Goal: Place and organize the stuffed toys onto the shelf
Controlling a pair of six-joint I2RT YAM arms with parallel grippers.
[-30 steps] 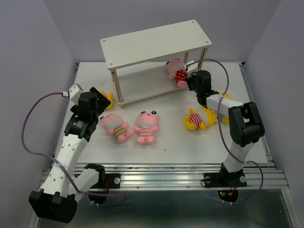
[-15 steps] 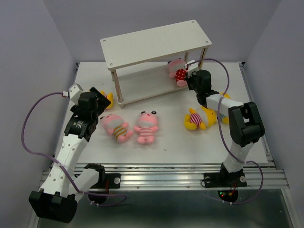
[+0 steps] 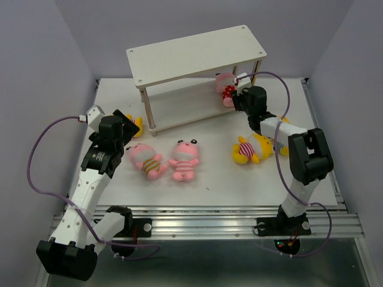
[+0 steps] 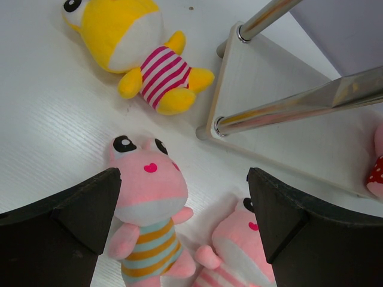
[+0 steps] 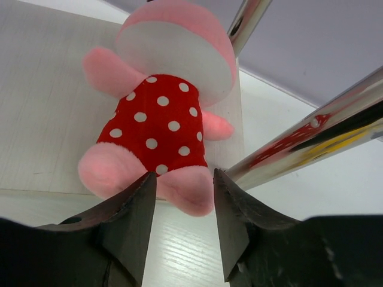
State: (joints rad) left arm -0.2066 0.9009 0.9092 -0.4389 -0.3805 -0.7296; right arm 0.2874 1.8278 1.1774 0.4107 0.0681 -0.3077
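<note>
Toy (image 3: pixel 225 88) on shelf (image 3: pixel 191 54) lower board, right end.

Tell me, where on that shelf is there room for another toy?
The whole top board is bare. The lower board is free from its left end to the middle; its right end is crowded by the polka-dot toy and the right pincer. The table in front holds two pink toys.

Pale violet walls (image 3: pixel 36 54) fill the upper frame; a white table (image 3: pixel 209 185) lies in the middle, a metal rail (image 3: pixel 203 216) below it.
</note>
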